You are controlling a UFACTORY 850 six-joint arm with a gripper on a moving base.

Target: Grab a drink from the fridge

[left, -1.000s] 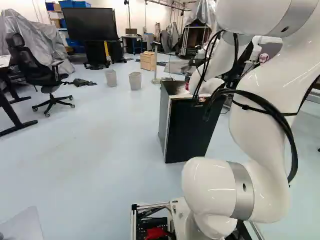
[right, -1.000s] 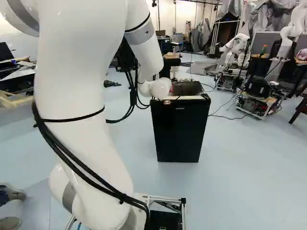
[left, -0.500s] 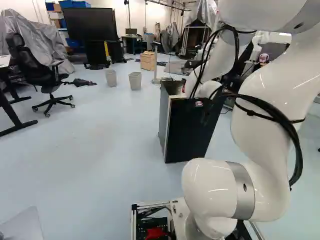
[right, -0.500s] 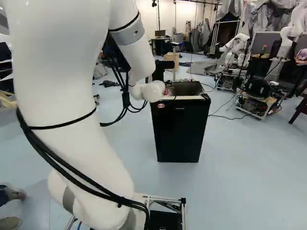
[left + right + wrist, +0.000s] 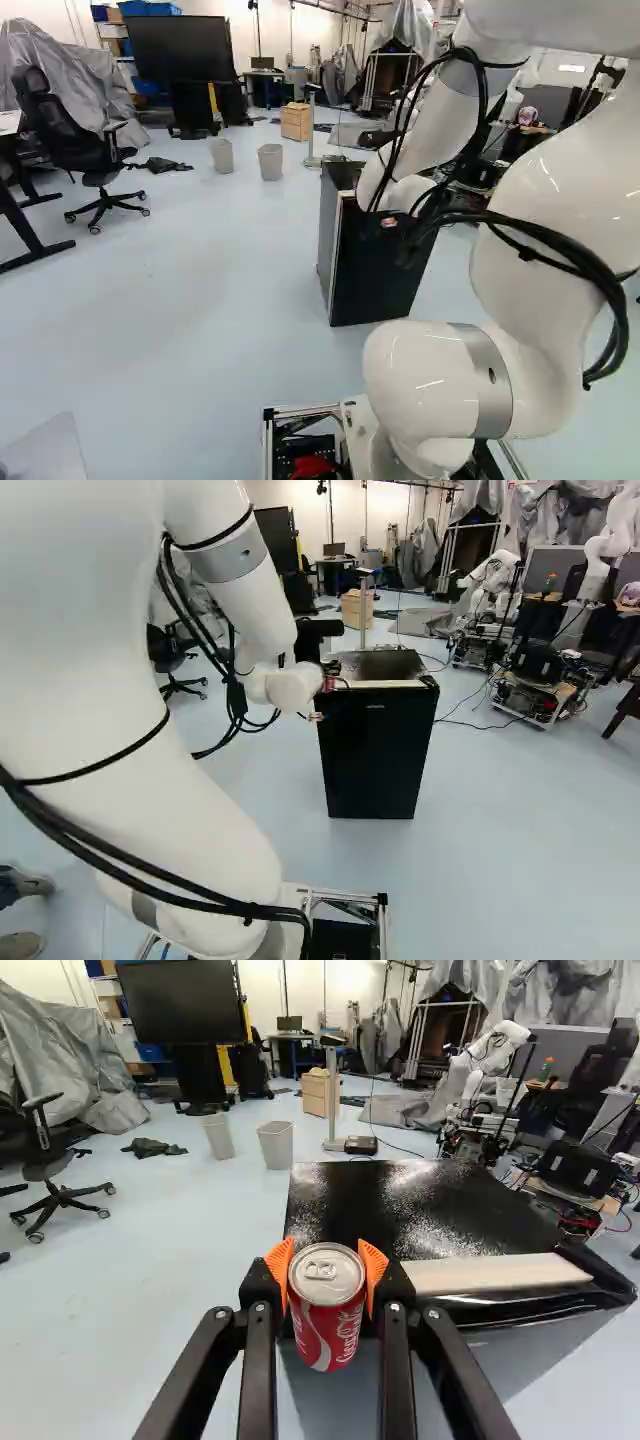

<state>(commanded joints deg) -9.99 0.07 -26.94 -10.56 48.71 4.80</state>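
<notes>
Floor [image 5: 180, 280]: pale blue; office chair [image 5: 75, 145] at the left of the left base view, two bins [image 5: 222, 155] [image 5: 270, 161] side by side farther in.
Back wall: big dark screen [image 5: 182, 47], with a wooden cabinet [image 5: 296, 121] standing between it and your fridge [image 5: 375, 750].
Far right, right base view: another robot [image 5: 490, 580], white.
Fridge top: glossy black, pale strip [image 5: 500, 1273] along its front edge.
Your arm [image 5: 100, 670]: reaches forward to the fridge's front left corner.
Your gripper [image 5: 329, 677]: clamped on the can, one orange pad [image 5: 279, 1265] on either side.
Can [image 5: 327, 1305]: red, pull tab showing; held near that corner. You can't tell whether it overhangs the top or sits just ahead of the door.
</notes>
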